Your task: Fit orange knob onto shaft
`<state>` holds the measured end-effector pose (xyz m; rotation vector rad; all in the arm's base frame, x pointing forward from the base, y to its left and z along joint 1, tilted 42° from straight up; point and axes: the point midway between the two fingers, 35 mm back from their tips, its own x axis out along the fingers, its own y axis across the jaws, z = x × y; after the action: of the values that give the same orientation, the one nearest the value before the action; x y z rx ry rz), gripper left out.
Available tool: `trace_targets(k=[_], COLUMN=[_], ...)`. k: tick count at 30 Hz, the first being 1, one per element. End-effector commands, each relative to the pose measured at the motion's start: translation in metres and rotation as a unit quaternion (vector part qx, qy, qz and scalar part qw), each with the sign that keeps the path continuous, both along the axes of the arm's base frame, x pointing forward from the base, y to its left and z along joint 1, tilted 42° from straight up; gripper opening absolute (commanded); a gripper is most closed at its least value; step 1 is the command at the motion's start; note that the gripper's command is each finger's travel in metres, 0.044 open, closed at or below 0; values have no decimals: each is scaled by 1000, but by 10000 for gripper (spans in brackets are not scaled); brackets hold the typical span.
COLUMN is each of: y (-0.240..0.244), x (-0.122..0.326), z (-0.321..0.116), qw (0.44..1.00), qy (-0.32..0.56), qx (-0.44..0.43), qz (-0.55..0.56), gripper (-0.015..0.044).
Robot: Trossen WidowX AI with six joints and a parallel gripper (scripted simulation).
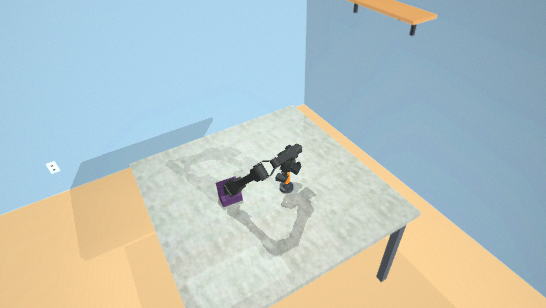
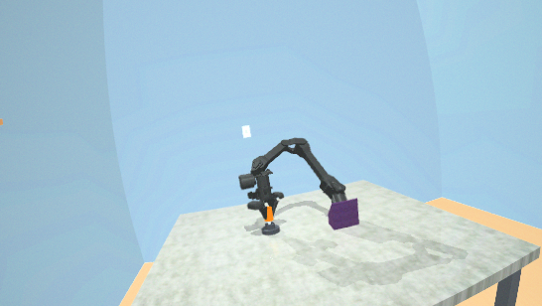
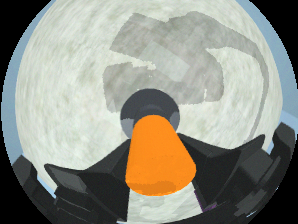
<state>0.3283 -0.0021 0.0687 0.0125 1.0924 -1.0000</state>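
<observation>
The orange knob [image 1: 288, 178] [image 2: 269, 214] [image 3: 159, 162] is held upright between the fingers of my gripper, which is shut on it. My gripper [image 1: 288, 174] [image 2: 269, 209] [image 3: 157, 152] points down over the dark round pedestal [image 1: 286, 189] [image 2: 270, 229] [image 3: 150, 99]. The knob is above the pedestal, with a short pale gap between them in the exterior view, where part of the silver shaft [image 2: 269, 224] seems to show. In the wrist view the knob covers the shaft. The knob's hole and the two flat sides are hidden, and whether the shaft's tip is inside the hole cannot be told.
The arm's base sits at a purple block [image 1: 231, 199] [image 2: 343, 215], to the left of the pedestal in the top view and to its right in the exterior view. The grey table [image 1: 345, 195] [image 2: 199, 268] carries the arm's shadows. A wooden shelf [image 1: 400, 10] is on the wall.
</observation>
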Motion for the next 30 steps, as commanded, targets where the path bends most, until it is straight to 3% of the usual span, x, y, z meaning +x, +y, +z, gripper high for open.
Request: trace_targets(k=[1,11,30], y=[2,2,0], x=[-1,1,1], z=[2,1,0], qw=[1000,994,994], qy=[0,-70,-70], qx=[0,9,9], qz=[-1,-79,-79], gripper=[0,0,0])
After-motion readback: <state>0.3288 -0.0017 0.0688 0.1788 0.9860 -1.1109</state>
